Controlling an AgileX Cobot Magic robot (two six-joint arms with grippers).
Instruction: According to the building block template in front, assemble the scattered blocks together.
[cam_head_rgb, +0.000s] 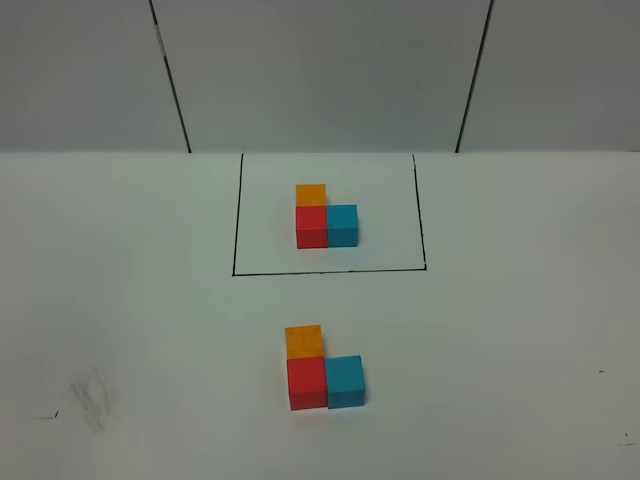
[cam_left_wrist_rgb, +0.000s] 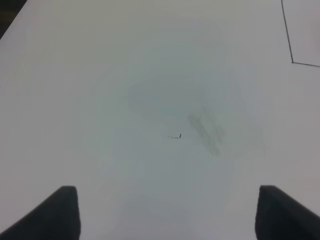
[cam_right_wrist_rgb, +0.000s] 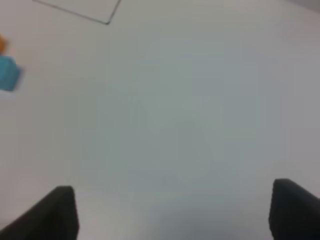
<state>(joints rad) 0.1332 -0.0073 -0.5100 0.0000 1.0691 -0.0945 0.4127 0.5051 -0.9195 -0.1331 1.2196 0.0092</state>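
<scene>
The template (cam_head_rgb: 326, 219) sits inside a thin black drawn rectangle (cam_head_rgb: 237, 215) at the back middle: orange behind red, sky-blue to red's right. In front of it, with no border, the red cube (cam_head_rgb: 307, 383), the sky-blue cube (cam_head_rgb: 345, 381) and the orange cube (cam_head_rgb: 304, 341) stand joined in the same L. The sky-blue cube (cam_right_wrist_rgb: 8, 73) and a sliver of orange (cam_right_wrist_rgb: 2, 44) show at the edge of the right wrist view. My left gripper (cam_left_wrist_rgb: 167, 212) and right gripper (cam_right_wrist_rgb: 172, 212) are open and empty over bare table. Neither arm shows in the high view.
The white table (cam_head_rgb: 520, 300) has faint grey smudges and a small black mark at the front left (cam_head_rgb: 90, 400), also in the left wrist view (cam_left_wrist_rgb: 205, 131). A corner of the drawn rectangle shows in each wrist view (cam_left_wrist_rgb: 292, 61) (cam_right_wrist_rgb: 108, 22). A grey panelled wall stands behind.
</scene>
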